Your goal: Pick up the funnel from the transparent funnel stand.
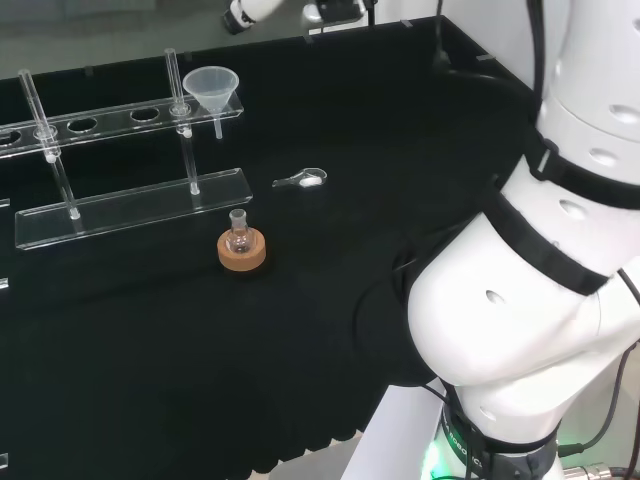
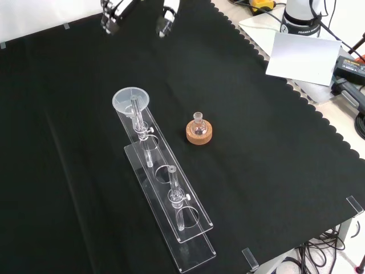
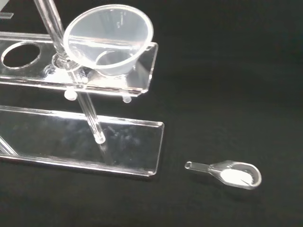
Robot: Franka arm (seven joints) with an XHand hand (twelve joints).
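Black cloth [image 2: 274, 171] covers most of the bench, scalloped edge on the far and right sides in the front view, with some loose gear and cables off past that edge. The clear funnel [image 1: 211, 90] is sitting in the end hole of the transparent funnel stand [image 1: 130, 205], the end that's on the right in the head view and toward the top in the front view, cone up and stem hanging down through the upper shelf. From the wrist view you can look right into the funnel [image 3: 110, 40], and a little clear scoop [image 3: 227, 173] with something white in its bowl lies on the cloth near the stand's base. A small flask [image 2: 198, 122] stands on a cork ring [image 2: 199, 133] just beside the stand. The hand [image 2: 140, 11] hangs at the top of the front view, well apart from the funnel, fingers spread apart and holding nothing.
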